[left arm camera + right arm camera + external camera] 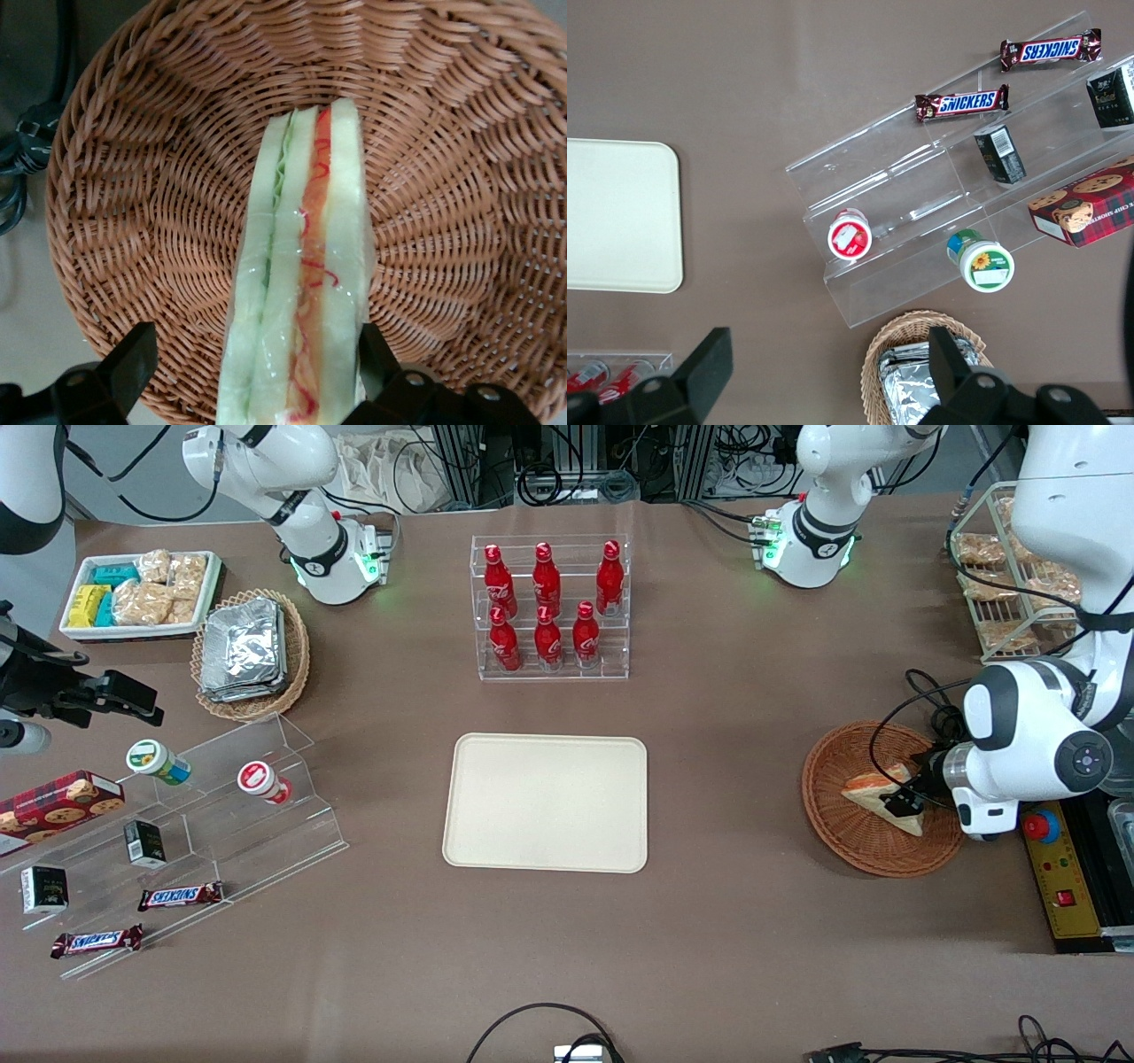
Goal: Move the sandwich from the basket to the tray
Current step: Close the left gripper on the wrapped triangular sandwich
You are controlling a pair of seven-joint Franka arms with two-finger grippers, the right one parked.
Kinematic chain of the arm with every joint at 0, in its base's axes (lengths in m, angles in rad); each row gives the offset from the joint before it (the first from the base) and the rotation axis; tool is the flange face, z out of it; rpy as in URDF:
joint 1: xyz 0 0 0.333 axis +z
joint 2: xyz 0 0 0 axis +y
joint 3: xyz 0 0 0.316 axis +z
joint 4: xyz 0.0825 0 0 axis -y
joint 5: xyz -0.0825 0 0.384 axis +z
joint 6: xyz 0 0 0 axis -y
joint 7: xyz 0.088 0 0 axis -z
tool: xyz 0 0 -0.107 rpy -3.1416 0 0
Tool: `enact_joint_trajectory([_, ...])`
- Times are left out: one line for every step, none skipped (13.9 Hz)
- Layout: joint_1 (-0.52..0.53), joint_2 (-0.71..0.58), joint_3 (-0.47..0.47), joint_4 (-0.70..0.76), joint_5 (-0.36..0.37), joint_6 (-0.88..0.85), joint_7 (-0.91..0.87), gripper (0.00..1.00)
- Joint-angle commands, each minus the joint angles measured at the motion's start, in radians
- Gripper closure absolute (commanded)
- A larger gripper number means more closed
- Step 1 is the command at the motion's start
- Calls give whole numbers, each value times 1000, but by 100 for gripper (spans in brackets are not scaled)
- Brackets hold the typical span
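lying in the reddish-brown wicker basket [873,828] toward the working arm's end of the table, the sandwich [873,790] runs its long axis from about ten o'clock to four o'clock in the front view, cut edge up, green and orange-red layers showing. snickers bars [180,895] carry readable wrappers. the left gripper [257,372] straddles the wedge, one finger [376,359] touching the bread, the other apart, jaws wide. the cream tray [547,802] sits at table centre.
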Motion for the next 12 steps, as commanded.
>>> enact_joint_trajectory([16,5,-10,-9,-2,17,-12,0])
enact_joint_trajectory([16,10,-10,-12,-3,18,-13,1])
enact_joint_trajectory([15,19,-10,-9,-3,20,-15,2])
enact_joint_trajectory([15,28,-10,-5,-5,20,-18,6])
enact_joint_trajectory([15,36,-10,0,0,21,-32,15])
enact_joint_trajectory([13,36,-10,9,3,23,-56,34])
enact_joint_trajectory([13,32,-10,23,8,21,-82,57])
enact_joint_trajectory([10,25,-11,44,9,20,-110,69])
enact_joint_trajectory([9,24,-14,72,9,9,-145,79])
enact_joint_trajectory([4,21,-17,95,12,-3,-167,95])
enact_joint_trajectory([-1,12,-19,115,12,-32,-168,100])
enact_joint_trajectory([-13,10,-19,150,12,-78,-168,100])
